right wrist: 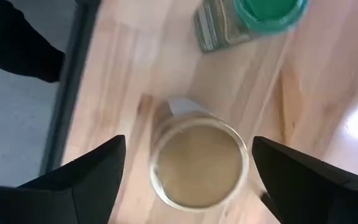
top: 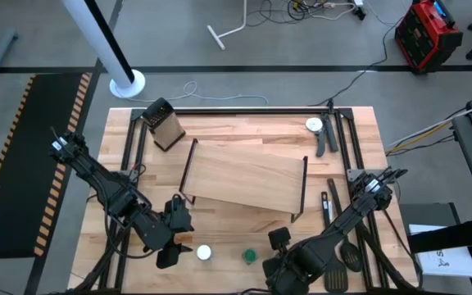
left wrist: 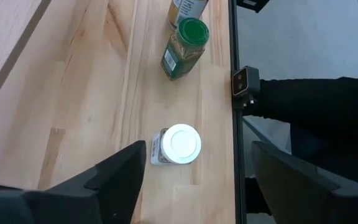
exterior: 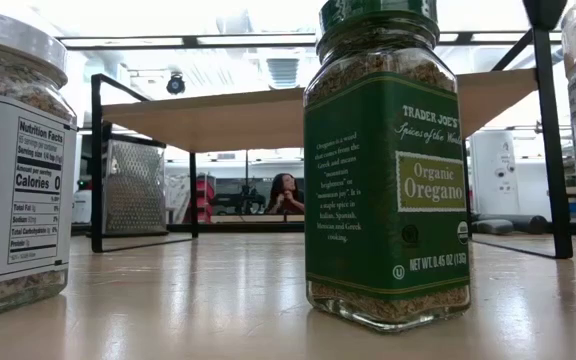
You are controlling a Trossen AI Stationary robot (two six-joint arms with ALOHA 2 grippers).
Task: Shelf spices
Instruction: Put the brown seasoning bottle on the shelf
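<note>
Three spice jars stand upright on the tabletop near its front edge: a white-lidded jar, a green-lidded oregano jar and a tan-lidded jar. My left gripper hovers open above the white-lidded jar, with a finger on either side and clear of it. My right gripper points down, open, over the tan-lidded jar, with gaps showing on both sides. In the high view that arm hides the tan jar. The light-wood shelf stands behind the jars on its black frame ends.
A box grater stands at the far left of the table. A white dial-faced object with a dark handle lies at the far right. Dark utensils lie along the right edge. A person sits in the room beyond the table.
</note>
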